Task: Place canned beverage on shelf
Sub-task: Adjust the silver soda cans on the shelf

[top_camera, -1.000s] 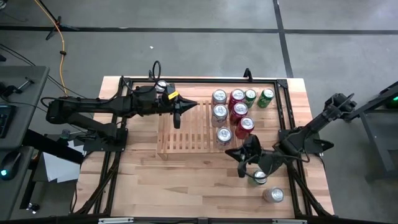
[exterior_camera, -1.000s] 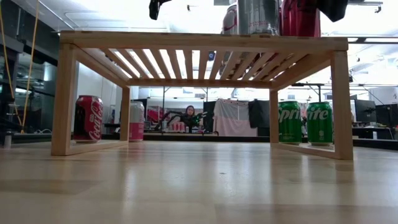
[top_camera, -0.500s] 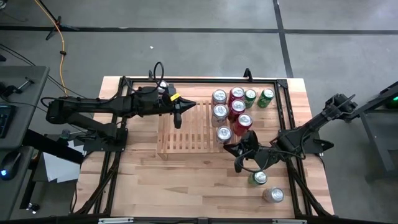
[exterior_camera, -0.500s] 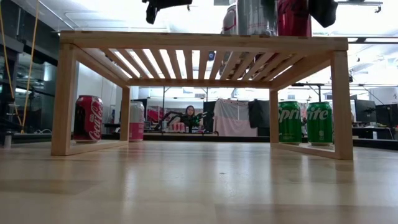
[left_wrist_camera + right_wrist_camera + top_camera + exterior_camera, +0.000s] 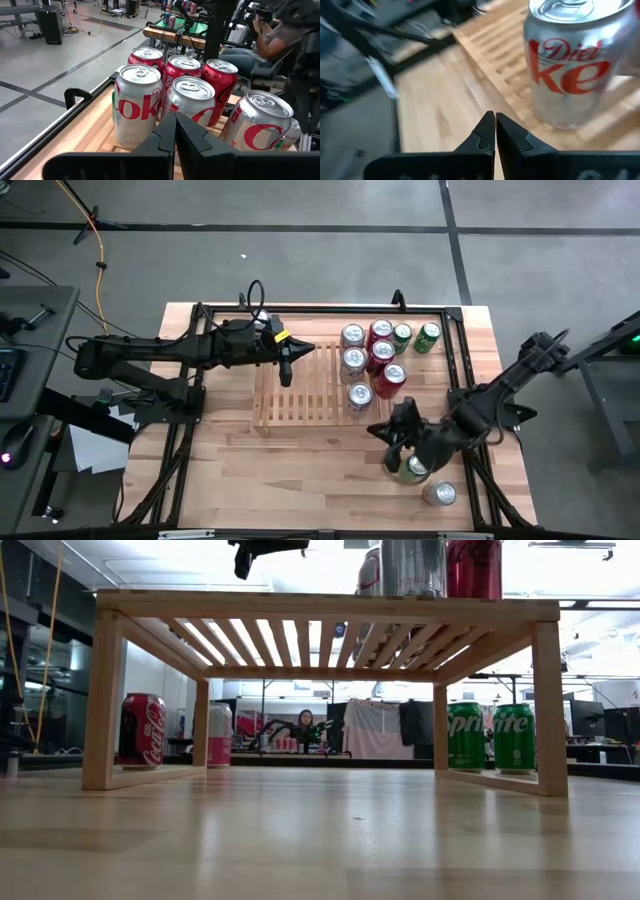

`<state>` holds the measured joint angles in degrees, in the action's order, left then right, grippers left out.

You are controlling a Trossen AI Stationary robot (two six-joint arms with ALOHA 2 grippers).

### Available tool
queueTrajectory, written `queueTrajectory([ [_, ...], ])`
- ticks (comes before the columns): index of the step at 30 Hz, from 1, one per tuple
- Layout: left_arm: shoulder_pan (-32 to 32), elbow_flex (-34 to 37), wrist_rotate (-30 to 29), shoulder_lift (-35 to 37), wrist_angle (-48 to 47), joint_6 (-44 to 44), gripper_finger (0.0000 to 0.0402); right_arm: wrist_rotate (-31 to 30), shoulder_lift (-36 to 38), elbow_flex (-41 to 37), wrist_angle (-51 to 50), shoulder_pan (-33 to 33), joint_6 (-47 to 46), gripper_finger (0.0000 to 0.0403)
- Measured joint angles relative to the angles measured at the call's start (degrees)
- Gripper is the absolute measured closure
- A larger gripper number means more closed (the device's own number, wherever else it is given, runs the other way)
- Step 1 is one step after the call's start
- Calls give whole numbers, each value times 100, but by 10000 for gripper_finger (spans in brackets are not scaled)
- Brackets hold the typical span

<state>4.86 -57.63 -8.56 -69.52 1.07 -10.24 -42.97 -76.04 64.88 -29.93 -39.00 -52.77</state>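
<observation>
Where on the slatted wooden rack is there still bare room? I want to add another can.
The low light-wood slatted shelf is bare across its left and middle slats, bordered by the left gripper above and the Diet Coke can on the right. Its right end is crowded with silver and red cans.

the shelf (image 5: 305, 385) has its left slats bare and passable; upright cans (image 5: 372, 360) crowd its right end, with two green cans (image 5: 415, 335) just behind.
</observation>
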Motion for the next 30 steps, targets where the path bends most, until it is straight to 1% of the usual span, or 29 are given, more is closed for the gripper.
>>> queueTrajectory([
  [5, 0, 0, -5, 0, 1, 52, 401, -92, -1007, 1267, -1892, -135, -709, 403],
  [7, 0, 0, -18, 0, 1, 85, 401, -229, -1421, 1672, -2572, -156, -1085, 403],
  [10, 0, 0, -85, 0, -1, 87, 401, -430, -1870, 2068, -3218, -158, -1529, 403],
  [13, 0, 0, -103, 0, 1, 87, 401, -717, -2105, 2221, -3372, -156, -1866, 403],
  [16, 0, 0, -103, 0, 1, 87, 401, -909, -2230, 2288, -3340, -138, -2012, 403],
  [30, 0, 0, -105, 0, 1, 97, 401, -1141, -2263, 2298, -3313, 220, -2006, 403],
])
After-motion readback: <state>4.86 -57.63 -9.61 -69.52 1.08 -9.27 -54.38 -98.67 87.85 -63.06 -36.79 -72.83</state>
